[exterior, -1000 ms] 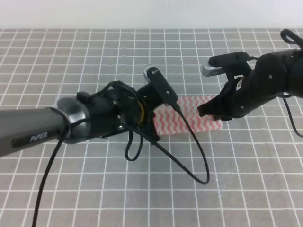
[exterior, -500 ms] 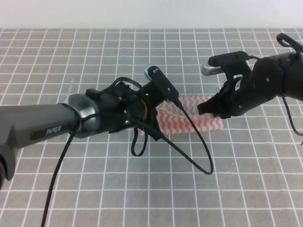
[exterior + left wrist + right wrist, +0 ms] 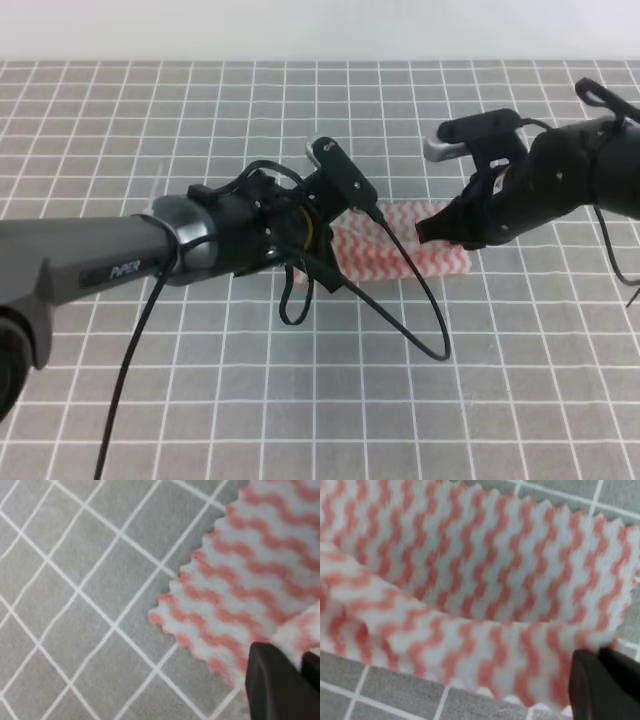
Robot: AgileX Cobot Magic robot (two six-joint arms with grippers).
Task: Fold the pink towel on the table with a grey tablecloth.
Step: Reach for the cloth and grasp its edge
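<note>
Left end effector [image 3: 282, 672] pinches a lifted fold of the pink towel [image 3: 400, 250]; its two dark fingertips [image 3: 265, 680] sit close together on the cloth at the lower right of the left wrist view. Right end effector [image 3: 600, 680] is clamped on the towel's edge too, with the cloth raised into a curl over the flat layer. Count: two arms, two end effectors, one towel, one bench with grey gridded cloth [image 3: 300, 400]. The overhead view shows both arms meeting over the towel near mid-bench, left arm across the towel's left part, right one at its right end, and a black cable [image 3: 420, 320] looping down from the left wrist. It hides both grips. Wrist views show the pinches and scalloped edges, but not the arms.
</note>
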